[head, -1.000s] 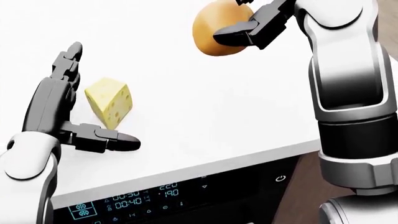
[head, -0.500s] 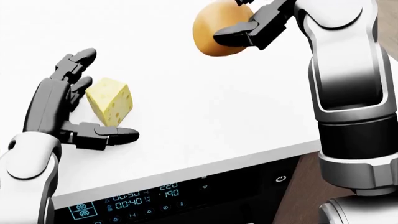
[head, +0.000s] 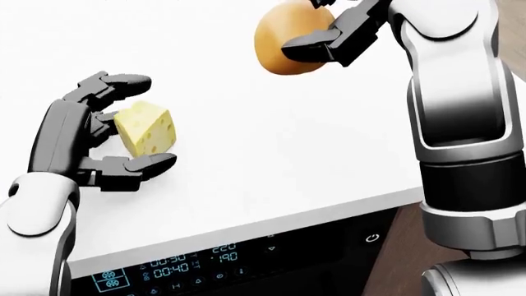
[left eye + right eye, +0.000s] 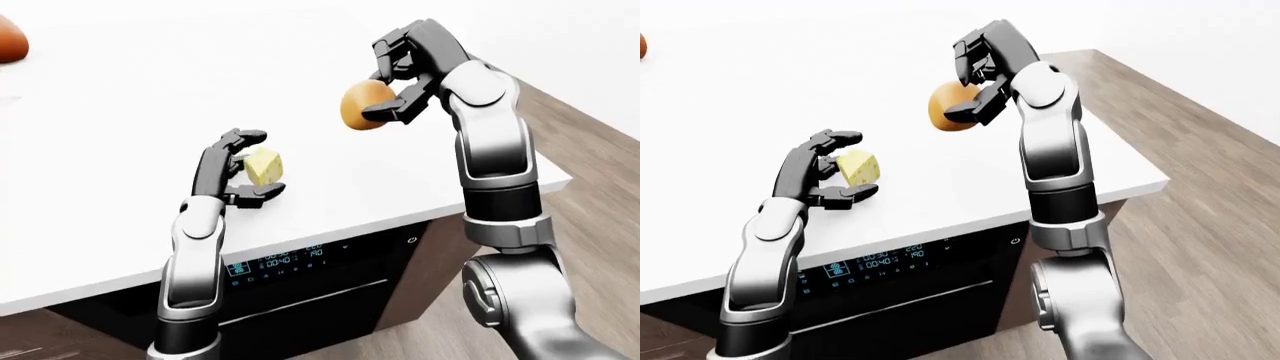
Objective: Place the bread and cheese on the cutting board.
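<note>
Here, at the far left top of the left-eye view, a brown rounded thing [image 4: 6, 39] lies on the white counter [image 4: 120, 97], cut by the picture's edge; what it is cannot be told.

The left hand [image 3: 82, 142] is next, low on the left of the head view. Its fingers [image 3: 115, 83] curl over the top of the cheese [image 3: 145, 129] and its thumb [image 3: 140, 166] reaches under the wedge's near side, so the hand cups the wedge from the left. The fingers stand apart with the cheese between them; whether they press on it cannot be told. The cheese, a pale yellow wedge with holes, sits on the counter, tilted a little.

Below the counter's edge an oven [image 4: 300, 285] shows a dark panel with a lit blue display [image 3: 189, 262].

To the right, the right hand [image 4: 405, 79] is raised above the counter, well apart from the cheese. Its fingers are clamped on the bread [image 4: 365, 105], a round golden-brown roll held clear of the surface; in the head view the thumb lies across the roll's right side.

On the far right a wooden floor [image 4: 1200, 150] runs beside the counter. No cutting board shows in any view.
</note>
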### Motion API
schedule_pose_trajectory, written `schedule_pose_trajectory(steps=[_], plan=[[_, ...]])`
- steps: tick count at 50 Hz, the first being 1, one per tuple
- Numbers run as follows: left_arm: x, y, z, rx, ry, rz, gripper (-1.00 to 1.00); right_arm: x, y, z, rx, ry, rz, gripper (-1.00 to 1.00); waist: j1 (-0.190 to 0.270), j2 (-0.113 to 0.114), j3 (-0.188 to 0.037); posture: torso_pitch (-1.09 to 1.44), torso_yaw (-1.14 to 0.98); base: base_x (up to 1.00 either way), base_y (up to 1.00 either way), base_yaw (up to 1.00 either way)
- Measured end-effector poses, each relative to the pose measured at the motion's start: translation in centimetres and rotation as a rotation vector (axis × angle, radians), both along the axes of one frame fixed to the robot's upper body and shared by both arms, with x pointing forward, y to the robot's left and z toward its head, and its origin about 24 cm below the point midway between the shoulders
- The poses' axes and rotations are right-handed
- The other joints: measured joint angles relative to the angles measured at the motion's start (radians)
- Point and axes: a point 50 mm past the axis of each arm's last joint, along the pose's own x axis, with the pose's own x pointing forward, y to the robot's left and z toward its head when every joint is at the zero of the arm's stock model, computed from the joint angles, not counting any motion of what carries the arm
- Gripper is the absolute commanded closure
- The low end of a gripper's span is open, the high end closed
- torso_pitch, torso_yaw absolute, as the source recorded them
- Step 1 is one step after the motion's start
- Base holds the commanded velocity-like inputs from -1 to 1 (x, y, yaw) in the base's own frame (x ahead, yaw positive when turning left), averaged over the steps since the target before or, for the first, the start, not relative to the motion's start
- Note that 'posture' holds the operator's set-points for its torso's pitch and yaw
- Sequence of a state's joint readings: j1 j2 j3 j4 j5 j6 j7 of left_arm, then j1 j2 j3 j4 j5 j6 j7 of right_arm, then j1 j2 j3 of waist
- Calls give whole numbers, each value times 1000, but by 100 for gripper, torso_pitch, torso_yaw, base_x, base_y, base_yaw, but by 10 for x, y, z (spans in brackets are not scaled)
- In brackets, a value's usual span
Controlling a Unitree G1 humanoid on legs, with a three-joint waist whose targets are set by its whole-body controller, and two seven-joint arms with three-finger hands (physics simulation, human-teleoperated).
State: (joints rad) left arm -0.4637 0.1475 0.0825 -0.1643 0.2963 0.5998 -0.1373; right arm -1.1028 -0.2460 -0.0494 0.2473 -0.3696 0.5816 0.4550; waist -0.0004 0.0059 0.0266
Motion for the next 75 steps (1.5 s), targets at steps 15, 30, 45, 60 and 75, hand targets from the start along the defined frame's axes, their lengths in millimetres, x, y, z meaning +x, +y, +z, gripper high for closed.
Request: schedule_pose_trajectory(steps=[15, 30, 45, 60, 75], plan=[[0, -1, 1, 3, -7, 0, 0, 0, 1, 0, 0, -1, 1, 100, 0, 1, -1, 0, 0, 0, 0, 0], [-1, -1, 3, 0, -21, 1, 100, 0, 1, 0, -1, 0, 2, 100, -2, 0, -2, 0, 0, 0, 0, 0], [-2, -2, 2, 4, -17, -5, 100, 0, 1, -1, 0, -2, 2, 100, -1, 1, 0, 0, 0, 0, 0, 0], [-16, 5, 42, -31, -124, 11, 100, 0, 0, -1, 2, 3, 3, 100, -3, -2, 12, 0, 0, 0, 0, 0], [-53, 28, 117, -95, -323, 59, 100, -11, -7, 10, 24, -37, -11, 100, -4, 3, 21, 0, 0, 0, 0, 0]])
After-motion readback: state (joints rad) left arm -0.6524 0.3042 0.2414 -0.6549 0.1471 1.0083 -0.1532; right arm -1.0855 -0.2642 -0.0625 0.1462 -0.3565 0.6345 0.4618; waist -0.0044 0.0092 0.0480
